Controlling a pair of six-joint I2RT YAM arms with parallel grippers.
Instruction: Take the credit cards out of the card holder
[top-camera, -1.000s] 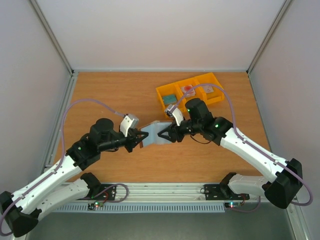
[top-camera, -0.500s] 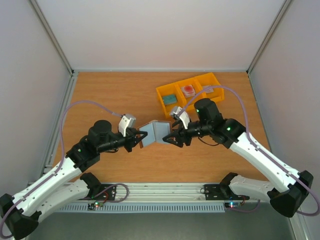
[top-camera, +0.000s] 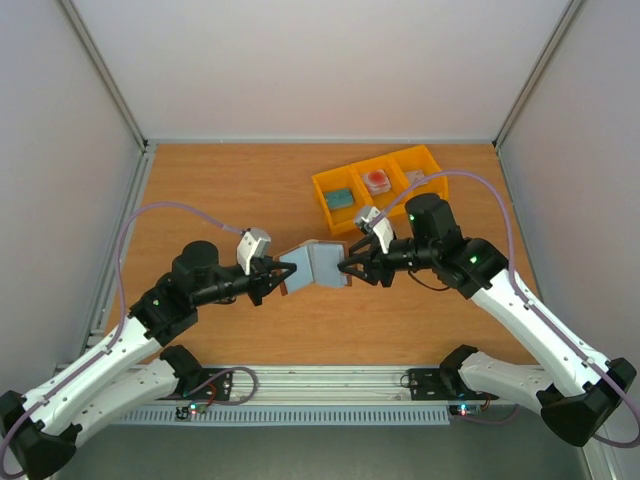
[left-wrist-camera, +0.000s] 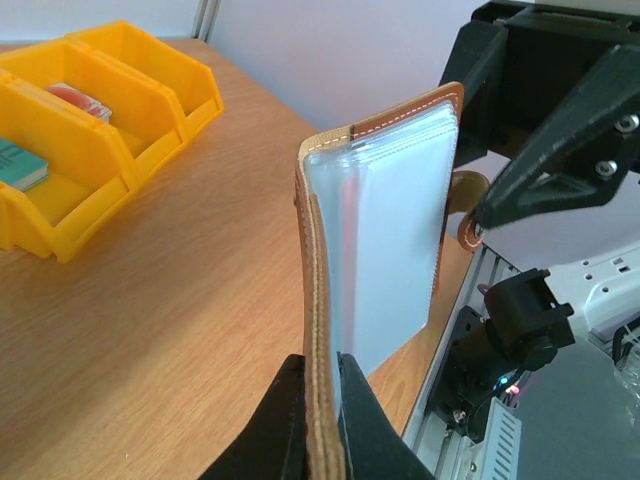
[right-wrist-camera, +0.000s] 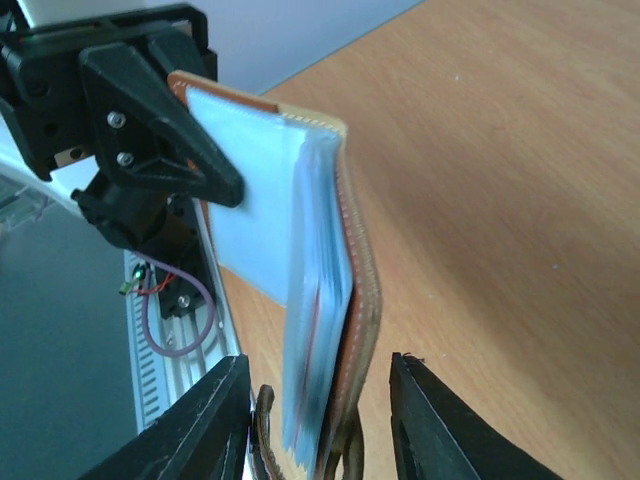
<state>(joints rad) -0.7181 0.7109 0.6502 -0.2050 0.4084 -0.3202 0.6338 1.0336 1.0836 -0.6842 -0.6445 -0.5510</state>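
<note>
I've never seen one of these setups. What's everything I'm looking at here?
table: one, wood brown, under everything
bin: one, yellow, three compartments, far right of the table
teal item: one, left compartment
red-and-white item: one, middle compartment
pale item: one, right compartment
card holder: one, brown leather with grey-blue sleeves, opened, between the hands
cards: count hidden; a red edge shows in the sleeves
left hand: black, clamped on the holder's edge
right hand: black, fingers open either side of the holder's other end
</note>
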